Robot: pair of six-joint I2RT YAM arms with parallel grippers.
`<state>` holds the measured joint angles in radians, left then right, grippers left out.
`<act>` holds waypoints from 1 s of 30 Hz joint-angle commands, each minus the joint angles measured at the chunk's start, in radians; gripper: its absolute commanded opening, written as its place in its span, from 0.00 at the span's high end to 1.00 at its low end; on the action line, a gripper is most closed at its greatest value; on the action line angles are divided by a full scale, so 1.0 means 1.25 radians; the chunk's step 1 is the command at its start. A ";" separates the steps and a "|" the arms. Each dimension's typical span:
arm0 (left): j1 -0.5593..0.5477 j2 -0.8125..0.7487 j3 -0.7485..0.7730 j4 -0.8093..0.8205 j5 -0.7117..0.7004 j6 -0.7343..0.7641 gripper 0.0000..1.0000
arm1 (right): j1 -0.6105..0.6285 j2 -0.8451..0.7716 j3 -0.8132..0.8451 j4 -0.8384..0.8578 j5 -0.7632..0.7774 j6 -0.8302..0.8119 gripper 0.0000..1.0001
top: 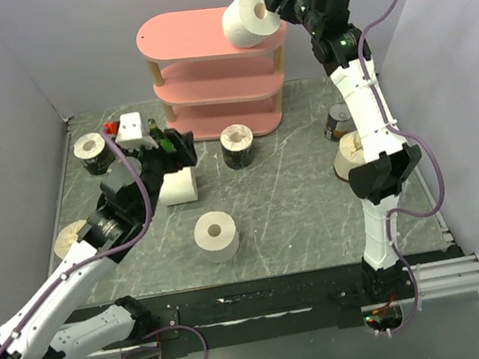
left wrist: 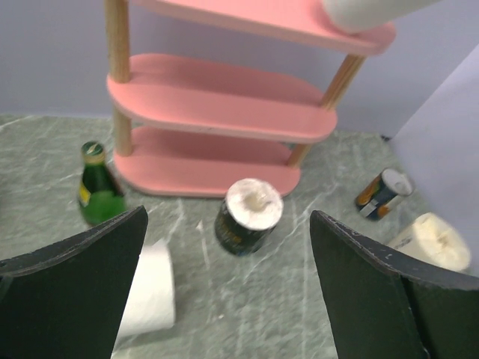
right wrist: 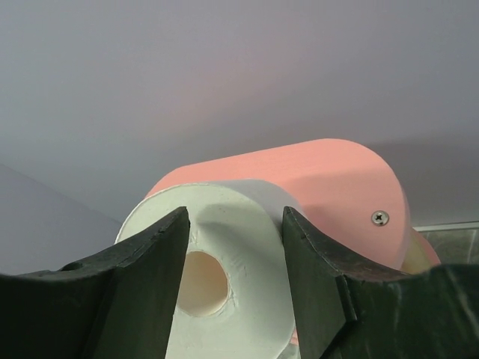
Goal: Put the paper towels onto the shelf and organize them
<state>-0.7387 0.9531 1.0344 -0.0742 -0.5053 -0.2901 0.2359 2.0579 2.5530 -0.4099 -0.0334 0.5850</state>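
Observation:
The pink shelf (top: pixel 200 44) stands at the back of the table, and it also shows in the left wrist view (left wrist: pixel 224 97). My right gripper (top: pixel 277 2) is part open at a white paper towel roll (top: pixel 249 19) at the right end of the top board. In the right wrist view the fingers (right wrist: pixel 142 262) are in front of this roll (right wrist: pixel 239 299), core facing the camera. My left gripper (top: pixel 171 149) is open and empty above a white roll (top: pixel 179 187). A dark-label roll (top: pixel 238 146) stands in front of the shelf, and another (top: pixel 91 154) at the left. A white roll (top: pixel 217 236) lies near the middle front.
A green bottle (top: pixel 158 136) stands left of the shelf. A metal can (top: pixel 338 123) and a cream roll (top: pixel 352 157) sit by the right arm. Another cream roll (top: pixel 71 235) is partly hidden by the left arm.

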 commanded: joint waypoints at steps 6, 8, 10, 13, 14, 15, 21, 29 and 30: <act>0.006 0.122 0.131 0.089 0.070 -0.055 0.04 | 0.016 0.036 0.041 0.047 0.006 0.006 0.40; 0.006 0.143 0.166 0.075 0.077 -0.054 0.04 | 0.015 0.040 0.039 0.048 0.011 0.002 0.40; 0.006 0.158 0.179 0.077 0.081 -0.053 0.04 | 0.016 0.040 0.039 0.058 0.013 -0.004 0.39; 0.006 0.163 0.189 0.078 0.086 -0.047 0.04 | 0.015 0.039 0.040 0.070 0.023 -0.011 0.37; 0.004 0.163 0.189 0.077 0.086 -0.045 0.04 | 0.014 0.037 0.039 0.073 0.025 -0.013 0.34; 0.006 0.158 0.187 0.074 0.085 -0.044 0.04 | 0.014 0.036 0.039 0.076 0.025 -0.016 0.32; 0.006 0.136 0.178 0.062 0.053 -0.009 0.04 | -0.002 0.010 0.029 0.082 0.016 -0.040 0.24; 0.015 0.061 0.140 -0.050 -0.061 -0.017 0.04 | -0.002 -0.082 -0.044 0.068 -0.012 -0.126 0.21; 0.019 0.034 0.131 -0.085 -0.071 -0.032 0.04 | 0.000 -0.091 -0.057 0.062 -0.013 -0.141 0.22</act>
<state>-0.7311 1.0927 1.2186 -0.0895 -0.4957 -0.3008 0.2348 2.0663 2.5103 -0.3573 -0.0265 0.4919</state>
